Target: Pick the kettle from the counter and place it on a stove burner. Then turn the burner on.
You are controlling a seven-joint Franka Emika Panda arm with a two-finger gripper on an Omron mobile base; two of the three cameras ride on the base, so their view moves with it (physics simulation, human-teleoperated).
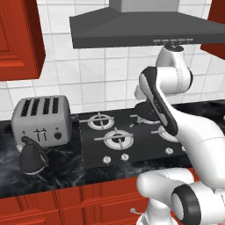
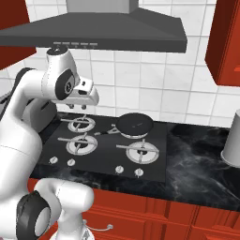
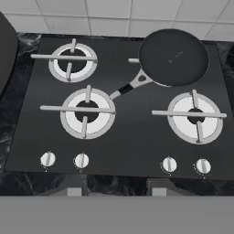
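The kettle (image 1: 33, 158), small, dark grey and with an arched black handle, stands upright on the black counter (image 1: 57, 176) left of the stove (image 1: 136, 143), just in front of the toaster (image 1: 41, 119). My gripper (image 2: 82, 107) hangs high above the middle of the stove, well to the right of the kettle and apart from it. In the hand view my gripper (image 3: 116, 191) looks straight down on the stove (image 3: 132, 137), its two tips spread apart with nothing between them. It is open.
A flat dark pan (image 3: 173, 57) sits on the back right burner, handle pointing to the middle. White knobs (image 3: 48, 159) line the stove's front edge. A range hood (image 1: 145, 26) hangs above. A grey cylinder (image 2: 233, 140) stands on the counter far right.
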